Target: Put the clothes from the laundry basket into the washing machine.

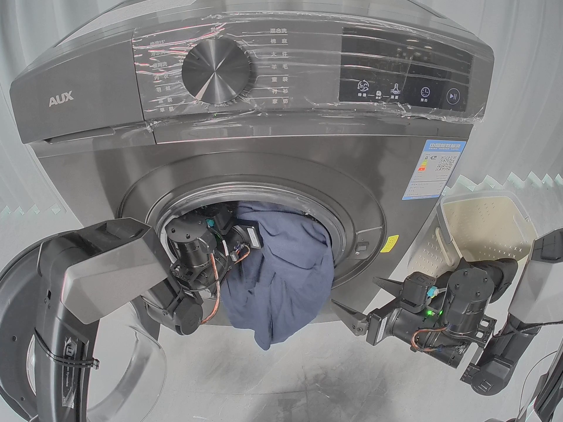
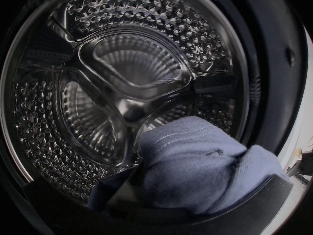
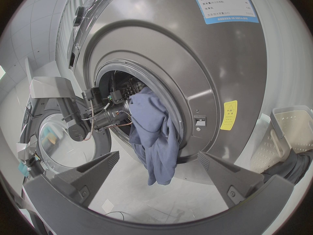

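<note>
The grey washing machine (image 1: pixel 246 165) stands with its round opening uncovered. A blue garment (image 1: pixel 281 276) is bunched at the mouth of the steel drum (image 2: pixel 107 82), and most of it hangs out over the lower rim toward the floor. My left gripper (image 2: pixel 192 193) is inside the opening, shut on the garment's upper part (image 2: pixel 195 167), whose cloth hides its fingers. My right gripper (image 3: pixel 157 155) hangs open and holds nothing, low in front of the machine and to the right of the hanging cloth (image 3: pixel 153 131). The cream laundry basket (image 1: pixel 469 235) stands at the machine's right.
The machine's door (image 1: pixel 35 323) is swung open at the left, behind my left arm. The basket's perforated wall (image 3: pixel 287 141) is close behind my right arm. Pale bare floor (image 1: pixel 305 382) lies below the opening.
</note>
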Available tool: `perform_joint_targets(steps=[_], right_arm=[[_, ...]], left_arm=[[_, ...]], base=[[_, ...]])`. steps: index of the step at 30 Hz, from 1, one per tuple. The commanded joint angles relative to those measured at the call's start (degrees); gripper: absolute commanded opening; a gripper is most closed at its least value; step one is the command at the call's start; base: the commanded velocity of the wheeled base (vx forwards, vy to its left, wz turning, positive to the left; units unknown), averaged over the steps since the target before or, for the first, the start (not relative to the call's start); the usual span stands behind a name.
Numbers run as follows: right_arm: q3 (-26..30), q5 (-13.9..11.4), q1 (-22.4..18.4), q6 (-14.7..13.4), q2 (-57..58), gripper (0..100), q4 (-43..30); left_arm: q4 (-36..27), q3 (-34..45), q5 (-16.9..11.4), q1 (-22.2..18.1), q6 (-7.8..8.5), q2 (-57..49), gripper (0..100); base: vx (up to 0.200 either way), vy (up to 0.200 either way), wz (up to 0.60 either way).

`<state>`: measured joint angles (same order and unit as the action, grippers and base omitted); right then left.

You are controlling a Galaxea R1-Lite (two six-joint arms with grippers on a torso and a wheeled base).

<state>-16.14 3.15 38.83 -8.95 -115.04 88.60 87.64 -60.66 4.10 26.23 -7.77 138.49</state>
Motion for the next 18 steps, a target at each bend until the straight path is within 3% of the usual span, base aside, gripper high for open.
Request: perform_joint_targets(steps=[1, 14, 18], right_arm=[[0.0, 0.0, 0.4, 0.0, -0.3, 100, 0.1], [0.0, 0.1, 0.7, 0.0, -0.4, 100, 0.1], [0.0, 0.1, 0.7, 0.0, -0.6, 100, 0.1]], left_arm=[[-1.5, -4.0, 0.5, -0.5, 0.03, 3.6, 0], [-10.6, -17.8, 1.4, -0.7, 0.03, 8.6, 0], [-16.1, -25.6, 4.4, -1.0, 0.65, 10.9, 0]], base=[[0.0, 0.0, 0.0], [0.0, 0.0, 0.0], [0.0, 0.0, 0.0]])
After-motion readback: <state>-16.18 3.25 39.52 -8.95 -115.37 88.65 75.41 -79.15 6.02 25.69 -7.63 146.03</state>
